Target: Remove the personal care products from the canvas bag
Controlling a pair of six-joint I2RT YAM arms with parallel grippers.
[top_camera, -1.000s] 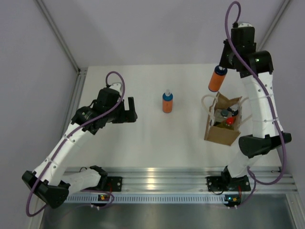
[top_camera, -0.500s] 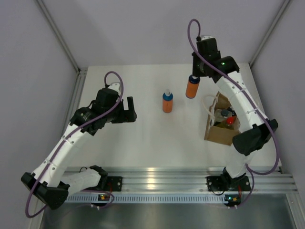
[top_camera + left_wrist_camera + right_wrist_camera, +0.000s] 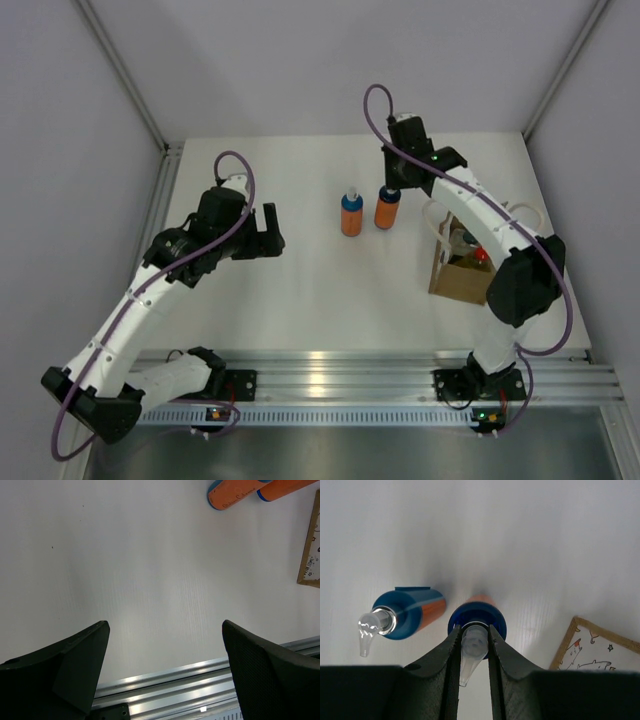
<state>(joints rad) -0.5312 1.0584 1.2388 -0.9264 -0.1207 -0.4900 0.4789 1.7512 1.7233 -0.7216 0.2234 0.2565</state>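
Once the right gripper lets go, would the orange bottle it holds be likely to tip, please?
The bottle is tall and narrow, so a nudge could topple it. Being upright, it would probably stay standing. Gripped only by its nozzle, it may wobble.

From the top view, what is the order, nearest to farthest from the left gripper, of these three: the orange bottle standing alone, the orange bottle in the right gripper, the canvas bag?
1. standing orange bottle, mid-table, right of the left gripper.
2. held orange bottle, in the right gripper, just beyond the first.
3. canvas bag, far right side.
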